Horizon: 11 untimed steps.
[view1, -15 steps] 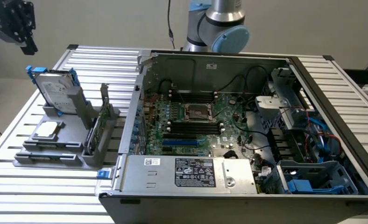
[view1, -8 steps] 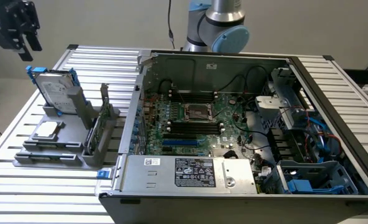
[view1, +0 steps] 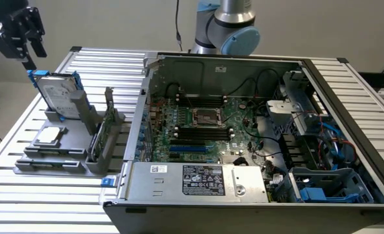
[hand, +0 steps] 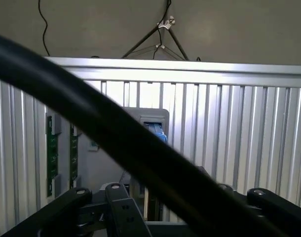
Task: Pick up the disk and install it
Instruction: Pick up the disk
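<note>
Ribbed metal worktop fills the scene, with a plain pale wall behind it. The open computer case takes the middle and the exterior view's right, lid off, its walls standing high around the motherboard. A silver power supply box sits along the near wall. A blue drive cage sits in the near corner at the exterior view's right. My arm rises behind the case's far wall.

Bare slats lie in front of the case and on the strip at the exterior view's far right. The gray holder sits at the exterior view's left of the case, near the worktop's edge, with only a narrow gap to the case wall.

The disk stands upright at the holder's far end, label facing out, blue rails on both sides. Two green cards stand on edge in the holder beside it. A small silver chip lies flat just in front of the disk.

My end effector hangs just above the disk's top edge, fingers spread wide and gripping nothing. A black cable crosses the wrist view.
</note>
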Tool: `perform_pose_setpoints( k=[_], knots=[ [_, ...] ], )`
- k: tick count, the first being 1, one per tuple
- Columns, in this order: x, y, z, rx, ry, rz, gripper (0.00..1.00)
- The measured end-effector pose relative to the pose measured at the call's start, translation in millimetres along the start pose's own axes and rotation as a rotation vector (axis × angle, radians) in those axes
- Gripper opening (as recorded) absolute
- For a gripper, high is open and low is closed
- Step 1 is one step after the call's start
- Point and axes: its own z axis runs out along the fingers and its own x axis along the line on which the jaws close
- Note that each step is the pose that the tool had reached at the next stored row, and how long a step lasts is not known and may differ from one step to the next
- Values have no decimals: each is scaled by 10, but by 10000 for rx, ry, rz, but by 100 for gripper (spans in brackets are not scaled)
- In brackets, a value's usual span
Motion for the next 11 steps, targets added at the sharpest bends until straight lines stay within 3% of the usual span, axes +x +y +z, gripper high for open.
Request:
perform_pose_setpoints(
  k=[11],
  knots=[
    [6,-2,200,0,4,-245,60]
  ],
)
